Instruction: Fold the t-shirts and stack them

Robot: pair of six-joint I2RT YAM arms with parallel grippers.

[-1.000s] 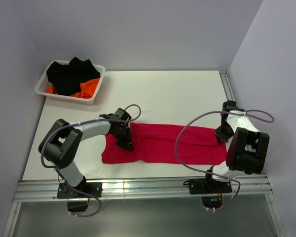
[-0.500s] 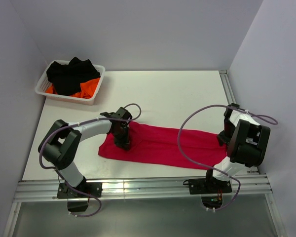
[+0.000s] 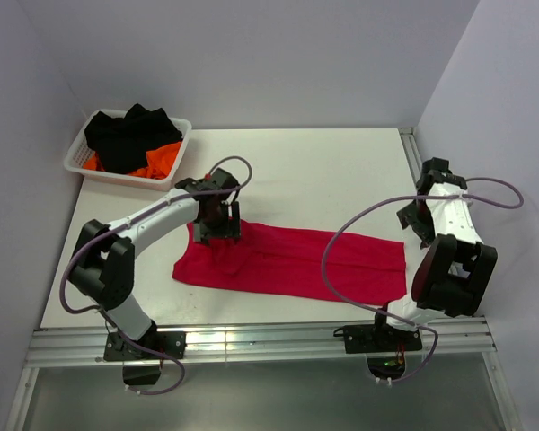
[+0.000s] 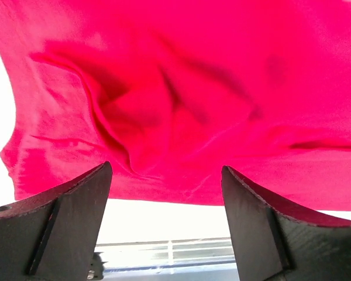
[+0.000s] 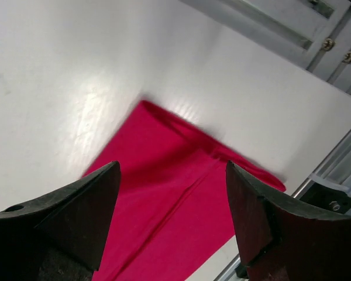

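Observation:
A crimson t-shirt (image 3: 287, 262) lies on the white table (image 3: 323, 171) as a long folded strip, running left to right. My left gripper (image 3: 220, 230) hovers over its left end near the far edge. Its jaws are open and empty. In the left wrist view the left gripper (image 4: 167, 171) frames the rumpled red t-shirt (image 4: 181, 99). My right gripper (image 3: 415, 224) is open just beyond the strip's right end, clear of the cloth. In the right wrist view the right gripper (image 5: 171, 170) looks down at the t-shirt's (image 5: 175, 205) corner.
A white mesh basket (image 3: 166, 176) at the far left corner holds black cloth (image 3: 130, 135) and orange cloth (image 3: 162, 160). A metal rail (image 3: 251, 339) runs along the near edge. Walls close in at left, back and right.
Both grippers opened and let go of the red t-shirt. The left one moved toward the far side, the right one swung out to the right. The t-shirt still lies rumpled at its left end.

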